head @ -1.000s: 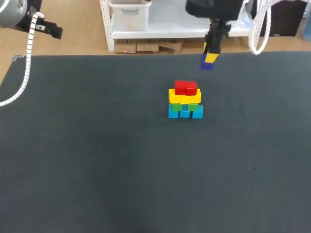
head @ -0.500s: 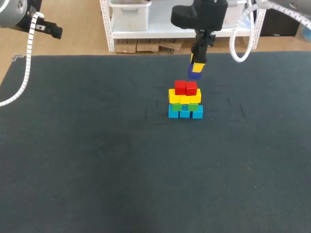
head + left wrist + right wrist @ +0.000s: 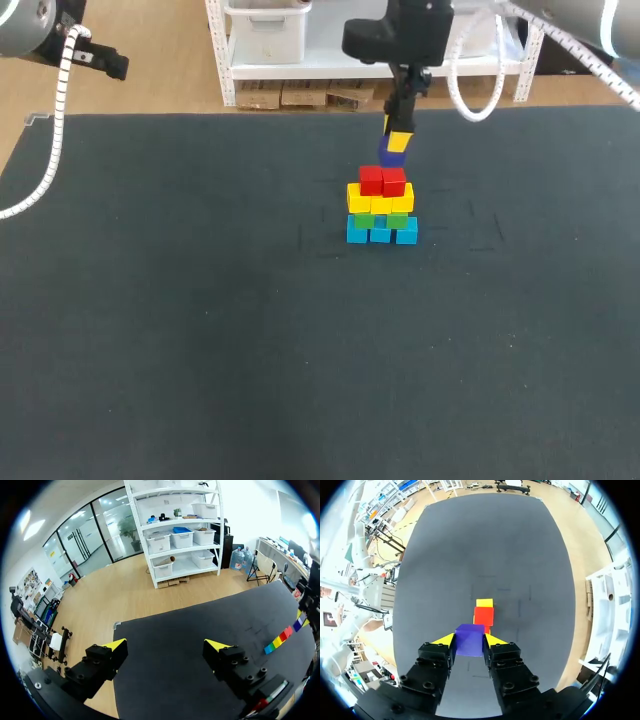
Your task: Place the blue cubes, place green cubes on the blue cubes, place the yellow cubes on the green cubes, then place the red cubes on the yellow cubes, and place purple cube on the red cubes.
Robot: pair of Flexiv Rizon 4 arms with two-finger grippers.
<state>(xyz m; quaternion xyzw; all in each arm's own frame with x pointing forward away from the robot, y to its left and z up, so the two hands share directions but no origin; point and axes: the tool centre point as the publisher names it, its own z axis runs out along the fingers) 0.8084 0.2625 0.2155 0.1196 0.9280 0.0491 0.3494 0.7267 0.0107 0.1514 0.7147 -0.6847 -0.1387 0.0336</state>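
A stack stands mid-table: blue cubes [image 3: 380,232] at the base, green cubes [image 3: 381,219] on them, yellow cubes [image 3: 380,199] above, two red cubes [image 3: 382,180] on top. My right gripper [image 3: 396,148] hangs just above the red cubes, shut on the purple cube [image 3: 392,158]. In the right wrist view the purple cube [image 3: 469,640] sits between the yellow tips of the right gripper [image 3: 469,639], with a red cube [image 3: 483,616] and a yellow cube [image 3: 484,602] just ahead. My left gripper [image 3: 165,647] is open and empty, off the table's far left; the stack [image 3: 285,637] shows far off.
The dark table mat [image 3: 200,330] stretches wide around the stack. My left arm [image 3: 40,40] stays beyond the far left corner.
My right gripper has carried the purple cube leftward and down, from behind and right of the stack to just above the red cubes. The left arm has not moved.
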